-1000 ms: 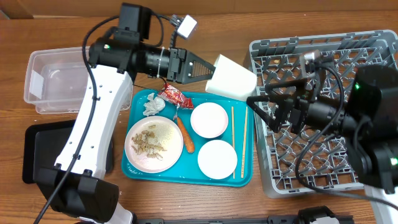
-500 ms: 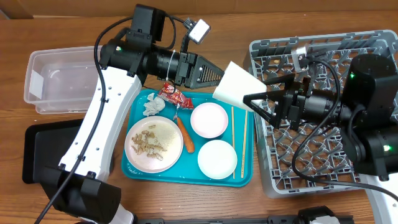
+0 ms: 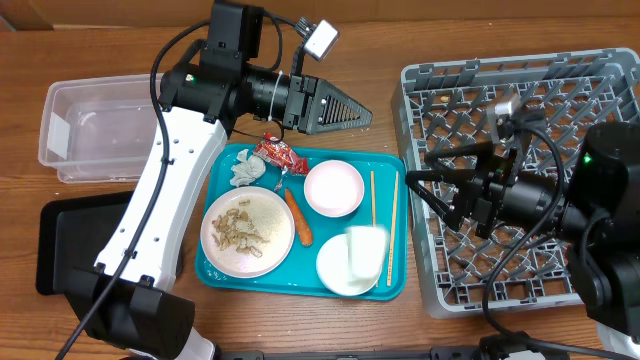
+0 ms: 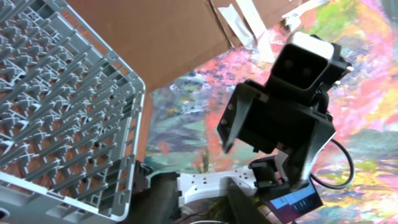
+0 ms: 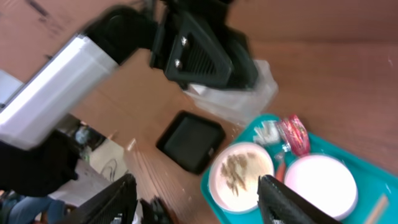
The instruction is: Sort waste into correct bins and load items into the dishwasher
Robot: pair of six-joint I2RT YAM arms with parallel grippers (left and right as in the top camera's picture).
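The teal tray (image 3: 222,268) holds a white plate (image 3: 245,232) with rice scraps, a carrot piece (image 3: 298,218), a red wrapper (image 3: 277,153), a tissue (image 3: 245,172), two white bowls (image 3: 333,189) (image 3: 340,268) and chopsticks (image 3: 374,215). A blurred white cup-like dish (image 3: 366,250) is over the near bowl. My left gripper (image 3: 365,113) (image 4: 199,205) is open and empty above the tray's far edge. My right gripper (image 3: 437,182) (image 5: 202,202) is open and empty over the grey dish rack (image 3: 520,90). The right wrist view shows the plate (image 5: 241,174), wrapper (image 5: 294,134) and a bowl (image 5: 320,186).
The clear box (image 3: 85,125) stands at the far left and the black tray (image 3: 55,245) in front of it, also in the right wrist view (image 5: 189,140). The rack (image 4: 62,106) fills the left of the left wrist view. The left arm spans the table.
The left gripper has let go of the white dish it held near the rack. The dish is now blurred over the near bowl. The right gripper has shifted slightly toward the near side.
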